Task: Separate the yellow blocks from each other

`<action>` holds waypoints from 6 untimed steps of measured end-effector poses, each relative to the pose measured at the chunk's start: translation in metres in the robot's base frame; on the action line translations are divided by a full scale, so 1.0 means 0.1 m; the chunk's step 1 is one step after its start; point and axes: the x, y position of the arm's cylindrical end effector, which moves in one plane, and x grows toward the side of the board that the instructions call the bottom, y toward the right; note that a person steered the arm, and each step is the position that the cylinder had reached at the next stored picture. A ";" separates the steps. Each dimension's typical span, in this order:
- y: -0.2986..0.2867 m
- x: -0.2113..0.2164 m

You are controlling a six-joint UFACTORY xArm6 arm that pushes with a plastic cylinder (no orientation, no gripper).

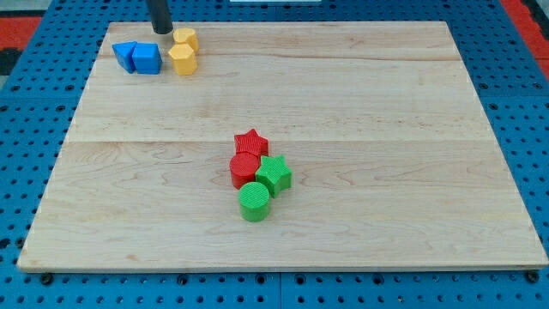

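Note:
Two yellow blocks sit touching at the view's top left: a smaller one (186, 38) behind and a larger hexagonal one (183, 59) in front. My tip (161, 32) is just left of the smaller yellow block, almost touching it, and just behind the blue blocks. Two blue blocks (126, 56) (147, 59) lie side by side, left of the larger yellow block.
Near the board's middle stands a tight cluster: a red star (251, 142), a red cylinder (244, 170), a green star (274, 174) and a green cylinder (254, 201). The wooden board (386, 129) lies on a blue pegboard.

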 end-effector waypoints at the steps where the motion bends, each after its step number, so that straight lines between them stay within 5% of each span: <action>1: 0.12 -0.04; 2: 0.88 0.27; 3: 0.78 0.77; 6: 0.80 0.13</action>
